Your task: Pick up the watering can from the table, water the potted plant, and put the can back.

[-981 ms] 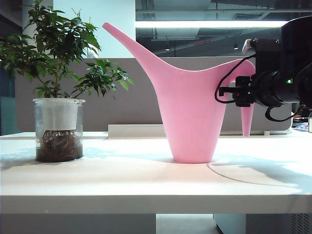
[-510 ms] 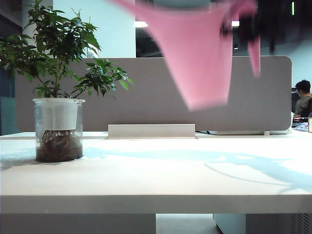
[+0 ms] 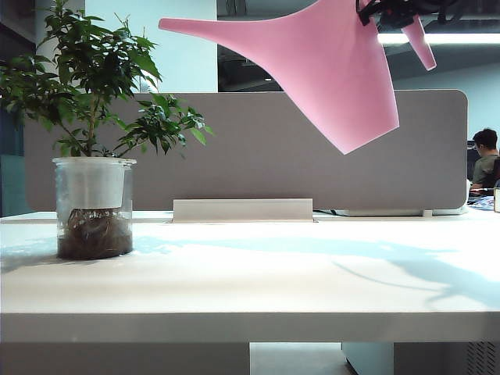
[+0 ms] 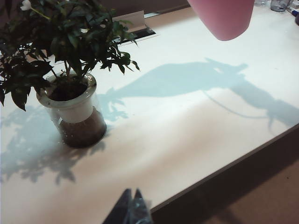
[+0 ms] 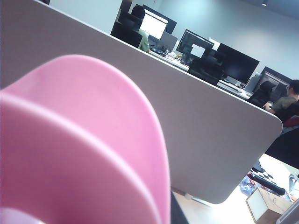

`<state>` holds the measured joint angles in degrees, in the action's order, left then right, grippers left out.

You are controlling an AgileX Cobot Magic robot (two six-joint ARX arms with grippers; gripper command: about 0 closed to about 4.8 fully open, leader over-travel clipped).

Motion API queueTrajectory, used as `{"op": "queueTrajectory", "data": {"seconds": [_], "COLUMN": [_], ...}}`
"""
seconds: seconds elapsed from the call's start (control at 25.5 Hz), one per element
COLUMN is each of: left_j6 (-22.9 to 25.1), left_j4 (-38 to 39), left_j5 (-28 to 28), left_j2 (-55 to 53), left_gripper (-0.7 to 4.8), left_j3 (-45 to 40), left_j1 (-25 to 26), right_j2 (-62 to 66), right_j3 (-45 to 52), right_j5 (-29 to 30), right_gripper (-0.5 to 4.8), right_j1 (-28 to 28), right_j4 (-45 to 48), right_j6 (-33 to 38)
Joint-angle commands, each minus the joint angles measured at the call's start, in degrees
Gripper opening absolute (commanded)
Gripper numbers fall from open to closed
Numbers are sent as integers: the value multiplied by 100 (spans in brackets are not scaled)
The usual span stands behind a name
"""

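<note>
One pink watering can hangs tilted high above the table, spout toward the potted plant, right gripper pinching its handle. Left wrist view: left gripper fingertips together beside the plant pot. Right wrist view: pink plastic; no legible writing.

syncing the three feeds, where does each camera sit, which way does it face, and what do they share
Exterior view: low at the table front edge, level; right gripper holding the tilted watering can aloft.
Left wrist view: above the near edge, angled down at the potted plant; left gripper fingertips together.
Right wrist view: aloft behind the can's handle, facing the partition; gripper barely seen.
Shared: can in all three; plant in two.
</note>
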<state>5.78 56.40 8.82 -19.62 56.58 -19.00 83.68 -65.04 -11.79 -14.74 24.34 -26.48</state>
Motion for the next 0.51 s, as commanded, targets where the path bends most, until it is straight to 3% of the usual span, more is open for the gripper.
{"op": "queueTrajectory", "data": {"seconds": [0.04,0.51], "left_j6": [17,17], "left_j4": [-72,-72], "left_j5": [24,22], "left_j2": [0,0], "left_gripper": [-5,-5], "left_j3": [15,15], "left_j1": [-4,-4], "right_j2": [-48,-48], "right_j3": [-83,-85], "right_j5": [-9,162], "right_gripper": [-4,-3], "right_j1": [-4,-181], "right_j4": [216,-11], "right_j6": [-77,-758]}}
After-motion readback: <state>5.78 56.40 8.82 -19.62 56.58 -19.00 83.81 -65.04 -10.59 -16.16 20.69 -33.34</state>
